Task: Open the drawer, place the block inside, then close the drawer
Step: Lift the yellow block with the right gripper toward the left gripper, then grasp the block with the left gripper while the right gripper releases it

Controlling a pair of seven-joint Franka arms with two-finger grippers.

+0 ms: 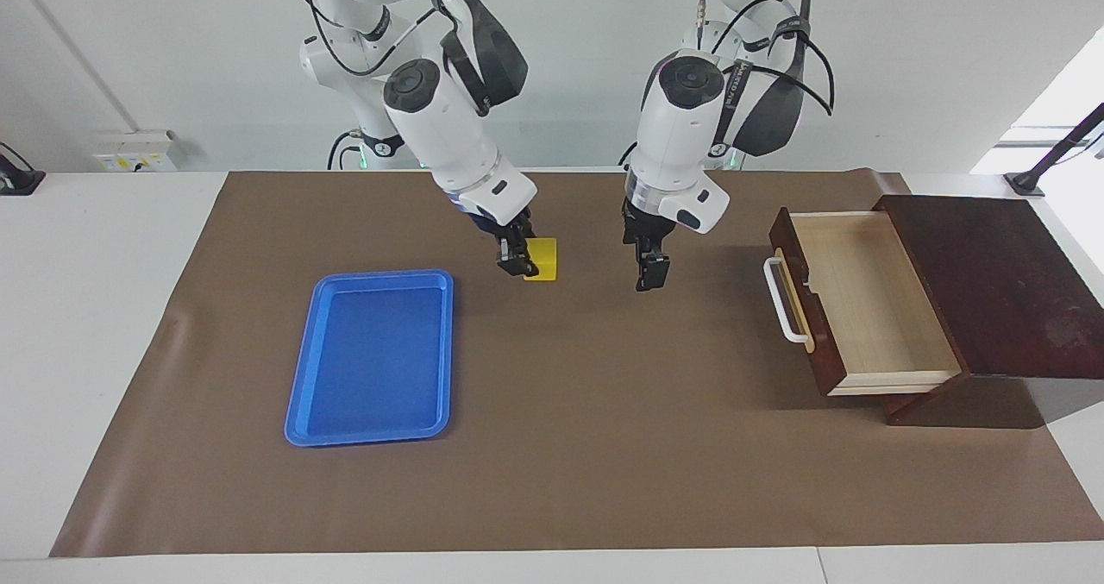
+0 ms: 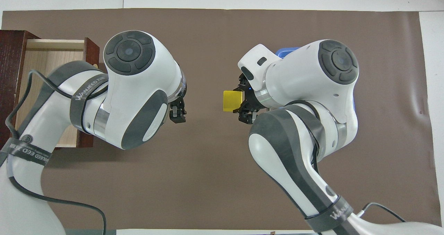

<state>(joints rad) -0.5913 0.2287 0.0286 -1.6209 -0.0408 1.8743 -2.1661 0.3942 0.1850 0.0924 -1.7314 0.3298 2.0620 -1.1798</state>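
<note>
blue tray [image 2: 287, 50] mostly hidden under right arm, overhead

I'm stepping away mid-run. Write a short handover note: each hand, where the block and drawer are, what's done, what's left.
Right hand: shut on the yellow block, in the air over the brown mat, between the blue tray and the drawer.
Left hand: open, holding nothing, over the mat beside the block.
Drawer: pulled open, nothing inside.
Done: drawer opened, block picked up.
Left: put block in drawer, close it.

white table [image 1: 103, 325], brown mat [image 1: 604, 446], blue tray [image 1: 373, 360], drawer box [image 1: 992, 291]
</note>
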